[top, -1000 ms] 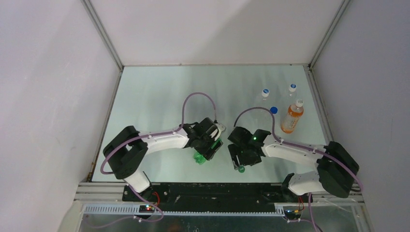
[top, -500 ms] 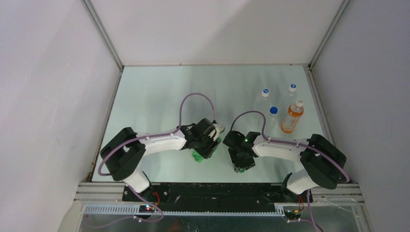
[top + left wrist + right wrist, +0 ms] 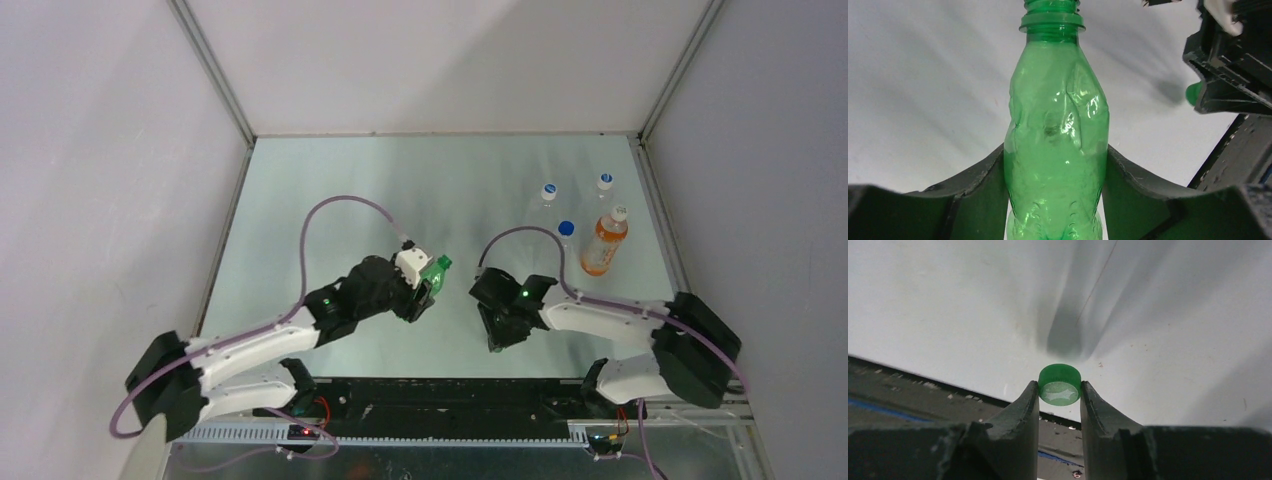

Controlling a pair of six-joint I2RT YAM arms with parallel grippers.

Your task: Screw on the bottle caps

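A crumpled green bottle [image 3: 1055, 135] with an open, capless neck [image 3: 1050, 12] is clamped at its lower body by my left gripper [image 3: 1055, 165], which is shut on it. From above, the green bottle [image 3: 435, 269] is off the table and tilted in the left gripper [image 3: 424, 283]. My right gripper [image 3: 1060, 390] is shut on a small green cap [image 3: 1060, 385], low over the table's near edge. In the top view the right gripper [image 3: 496, 338] hides the cap. The left wrist view shows the green cap [image 3: 1192, 94] to the right of the bottle's neck.
At the back right stand clear bottles topped with white-and-blue caps [image 3: 549, 191] [image 3: 605, 181] and a blue cap [image 3: 566, 228]. An orange bottle [image 3: 602, 250] with a white cap stands beside them. The black table edge [image 3: 923, 390] lies under the right gripper.
The left gripper closed on the green bottle and lifted it while the left arm swung back. The right gripper closed on the green cap near the front edge.
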